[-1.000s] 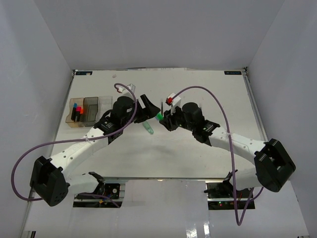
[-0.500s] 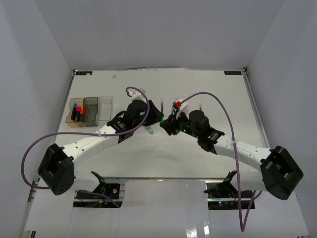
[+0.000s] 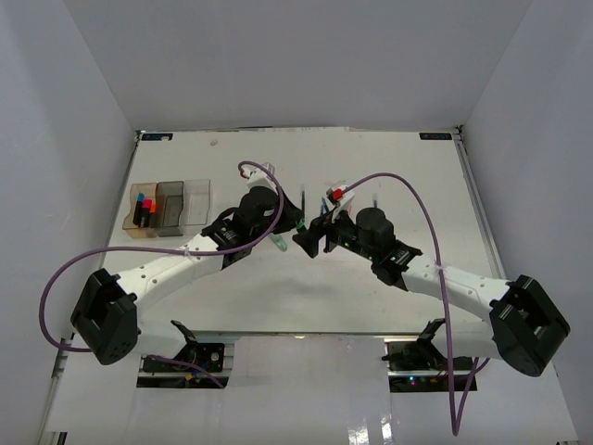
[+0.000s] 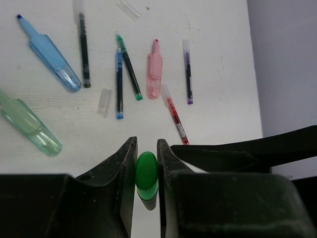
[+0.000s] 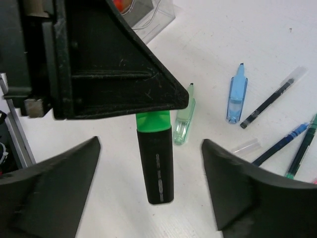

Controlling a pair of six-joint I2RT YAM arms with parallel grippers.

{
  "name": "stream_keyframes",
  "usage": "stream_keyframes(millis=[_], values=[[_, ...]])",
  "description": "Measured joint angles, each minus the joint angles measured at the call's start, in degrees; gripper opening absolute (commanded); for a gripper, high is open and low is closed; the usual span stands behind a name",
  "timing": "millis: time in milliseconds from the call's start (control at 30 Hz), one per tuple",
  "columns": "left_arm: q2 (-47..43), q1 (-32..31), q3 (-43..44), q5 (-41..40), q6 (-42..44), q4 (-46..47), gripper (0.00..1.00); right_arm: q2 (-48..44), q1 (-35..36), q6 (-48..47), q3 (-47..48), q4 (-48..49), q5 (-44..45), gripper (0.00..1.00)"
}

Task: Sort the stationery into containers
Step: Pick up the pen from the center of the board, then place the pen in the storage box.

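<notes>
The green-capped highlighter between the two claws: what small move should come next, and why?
Probably the left gripper should carry the green-capped highlighter leftward toward the containers. Its jaws are closed on the green cap, while the right gripper stands wide open, clear of the barrel, so nothing else holds it.

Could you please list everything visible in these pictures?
Stubby black highlighter: one, green cap, held in the left pincer.
Translucent tapered plastic pieces: three, blue, green, pink, on the table.
Thin pens: five, black, blue, green, purple, red, beside them.
Clear plastic caps: two, among pens.
Joined transparent plastic boxes: three, amber, grey, clear, table's left.
Stored highlighters: several, mixed caps, in the amber box.
White table: one.
Left pincer: one, black, shut on the cap.
Right pincer: one, black, open, flanking the highlighter.
</notes>
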Motion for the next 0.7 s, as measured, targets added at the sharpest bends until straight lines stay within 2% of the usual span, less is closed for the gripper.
stream_keyframes(millis=[67,100,133,267,367,567,700], values=[[0.0,0.0,0.4,-2.1,1.8,-1.2,0.08,-0.9,0.0,-0.1,-0.2,-0.1,0.0,0.99],[0.0,0.2,0.8,-3.5,3.1,-2.3,0.08,-1.4,0.0,-0.4,-0.3,-0.3,0.2,0.93],[-0.1,0.4,1.3,-4.8,4.5,-3.4,0.08,-1.9,0.0,-0.7,-0.5,-0.4,0.4,0.91],[-1.1,4.0,3.2,-9.0,10.9,-8.0,0.08,-4.7,0.0,-2.0,-1.4,-3.2,1.9,0.9],[-2.2,11.3,5.2,-10.1,17.2,-11.7,0.08,-6.6,0.0,-3.5,-2.5,-5.3,3.3,0.9],[-2.3,30.1,12.5,-12.5,31.5,-20.1,0.08,-9.7,0.0,-5.9,-6.2,-8.6,4.5,0.9],[0.9,38.2,19.1,-14.6,38.5,-22.7,0.08,-10.5,0.0,-6.7,-8.5,-9.7,4.7,0.9]])
